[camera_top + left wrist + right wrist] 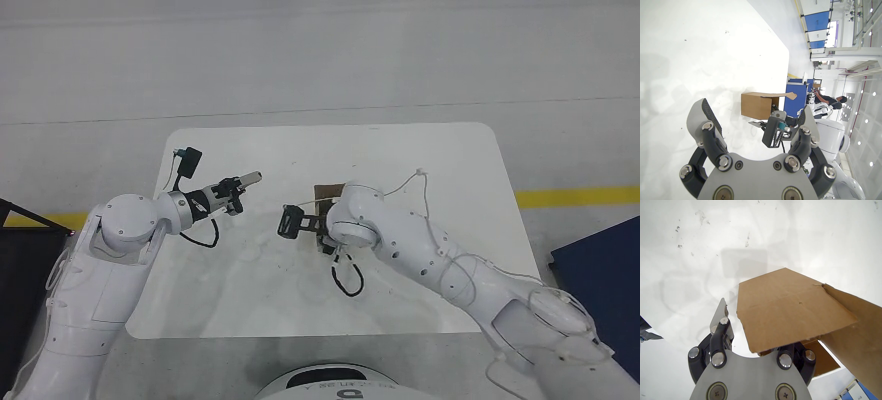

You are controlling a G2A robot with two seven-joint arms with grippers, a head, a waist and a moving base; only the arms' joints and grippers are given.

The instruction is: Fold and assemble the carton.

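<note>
The carton (324,188) is lying 12 o'clock of the table (440,170) centre, a flap (791,306) open. The right gripper (764,118) is sitting at its mouth, fingers seemingly spread. The left gripper (252,179), at its 9 o'clock, is hanging spread. Likely best: bracing the body, pressing the flap along its crease.

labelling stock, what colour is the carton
Plain brown cardboard carton, clearest in the right wrist view.
</note>
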